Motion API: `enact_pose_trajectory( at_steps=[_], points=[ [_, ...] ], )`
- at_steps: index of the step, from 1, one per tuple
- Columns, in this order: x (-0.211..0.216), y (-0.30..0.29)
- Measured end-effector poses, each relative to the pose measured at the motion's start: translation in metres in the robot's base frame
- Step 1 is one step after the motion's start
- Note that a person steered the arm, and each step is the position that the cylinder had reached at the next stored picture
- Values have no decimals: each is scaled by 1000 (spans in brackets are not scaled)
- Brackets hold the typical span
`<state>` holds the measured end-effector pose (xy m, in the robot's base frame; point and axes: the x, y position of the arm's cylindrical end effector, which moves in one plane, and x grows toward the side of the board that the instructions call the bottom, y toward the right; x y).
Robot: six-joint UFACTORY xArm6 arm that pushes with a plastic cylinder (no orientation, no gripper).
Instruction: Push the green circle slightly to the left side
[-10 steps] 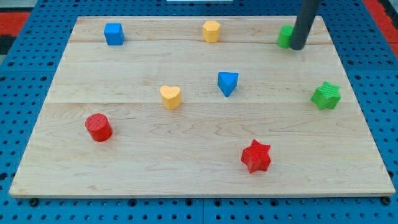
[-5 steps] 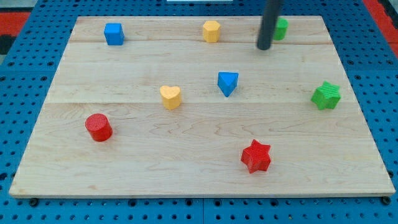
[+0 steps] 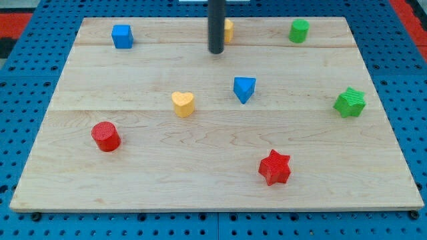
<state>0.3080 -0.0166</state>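
Observation:
The green circle [image 3: 299, 31] stands near the board's top edge at the view's upper right. My tip [image 3: 215, 51] is well to its left, just in front of the yellow hexagon block [image 3: 228, 30], which the rod partly hides. The tip touches no block that I can see.
A blue cube [image 3: 122, 36] is at the top left. A yellow heart [image 3: 183, 103] and a blue triangle [image 3: 244, 89] are mid-board. A green star [image 3: 350, 103] is at the right, a red cylinder [image 3: 105, 136] at the left, a red star [image 3: 275, 167] at the bottom.
My tip has swept left along the top of the board, from beside the green circle to the yellow hexagon. The green circle has shifted slightly left and up.

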Motion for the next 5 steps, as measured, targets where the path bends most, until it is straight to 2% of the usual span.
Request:
enact_pose_trajectory(
  at_steps=[3, 5],
  points=[
    [27, -144],
    [30, -193]
  ],
)
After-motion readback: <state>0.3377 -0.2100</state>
